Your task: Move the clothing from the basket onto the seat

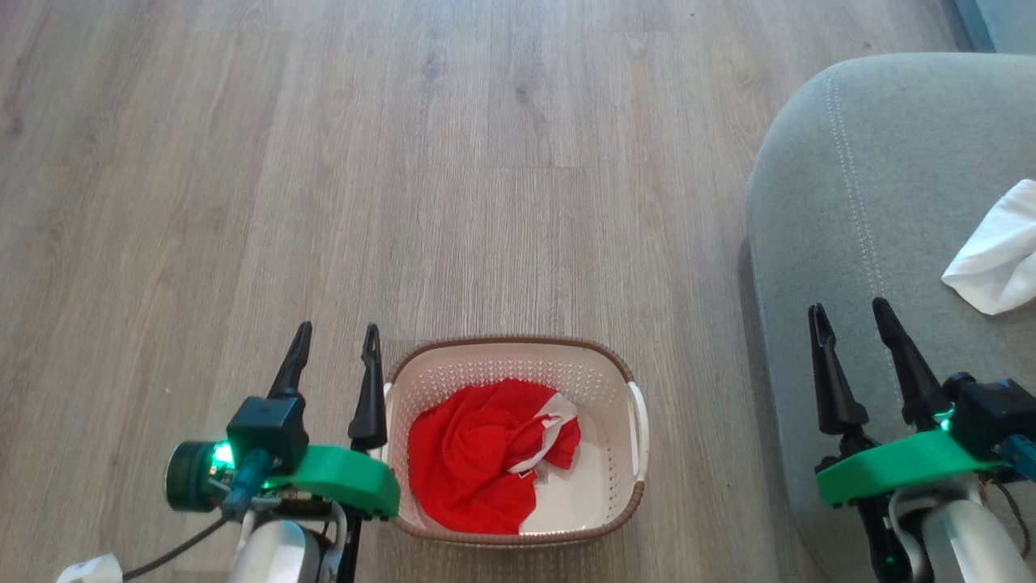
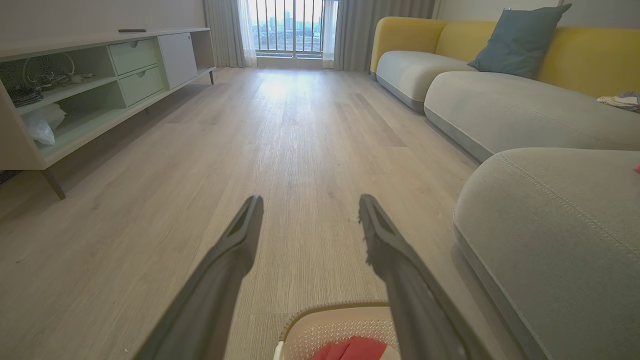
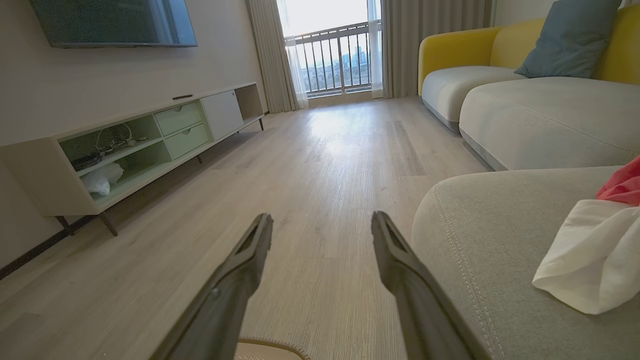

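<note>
L claw [image 1: 337, 329] & R claw [image 1: 848, 308] both released, empty; red garment [image 1: 469, 453] sits in basket [image 1: 518, 342], white garment [image 1: 999, 259] lies on seat [image 1: 850, 202].

White garment [image 1: 999, 251] on seat [image 1: 858, 243] was cut off at 3 o'clock, head view; basket [image 2: 325, 330] was clipped at 6 o'clock, left wrist view; shelf clutter [image 2: 47, 77] unreadable.

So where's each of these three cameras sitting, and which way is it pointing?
Head view: on the head, looking down at the basket on the floor; both the left tool and right tool show, open.
Left wrist view: low on the left arm, facing along the floor to the window; its own two fingers show.
Right wrist view: likewise on the right arm, beside the seat.
Both wrist views share window, sofa and cabinet.
</note>
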Controlling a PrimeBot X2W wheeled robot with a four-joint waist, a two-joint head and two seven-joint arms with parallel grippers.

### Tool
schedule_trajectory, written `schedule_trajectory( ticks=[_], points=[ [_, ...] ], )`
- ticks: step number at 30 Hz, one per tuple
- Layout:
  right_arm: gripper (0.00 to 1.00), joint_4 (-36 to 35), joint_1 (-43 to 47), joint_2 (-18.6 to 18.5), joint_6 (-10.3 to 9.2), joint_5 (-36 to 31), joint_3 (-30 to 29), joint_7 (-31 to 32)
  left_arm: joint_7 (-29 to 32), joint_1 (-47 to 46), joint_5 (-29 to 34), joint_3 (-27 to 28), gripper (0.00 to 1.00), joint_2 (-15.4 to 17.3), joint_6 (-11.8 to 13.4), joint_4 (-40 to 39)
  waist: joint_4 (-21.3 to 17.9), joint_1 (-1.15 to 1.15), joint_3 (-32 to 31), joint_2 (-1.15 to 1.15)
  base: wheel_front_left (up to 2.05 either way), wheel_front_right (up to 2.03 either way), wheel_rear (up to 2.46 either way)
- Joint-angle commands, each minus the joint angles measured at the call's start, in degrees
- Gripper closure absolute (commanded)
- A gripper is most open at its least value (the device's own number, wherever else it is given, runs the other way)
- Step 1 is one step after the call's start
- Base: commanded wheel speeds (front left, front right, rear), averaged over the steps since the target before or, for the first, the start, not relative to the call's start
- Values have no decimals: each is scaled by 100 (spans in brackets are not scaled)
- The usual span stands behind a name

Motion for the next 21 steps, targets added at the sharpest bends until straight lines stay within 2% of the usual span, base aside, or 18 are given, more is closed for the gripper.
schedule_trajectory(
  ticks=[1,21],
  points=[
    [0,-173,-154,3,-1,-34,71,-37,-31,-157,46,153,0,1,37,-163,1,0,-1,0,0,0,0],
    [0,-157,-155,26,-1,5,9,-37,-31,-148,16,74,0,1,-21,-125,37,0,-21,0,0,0,0]
  ],
)
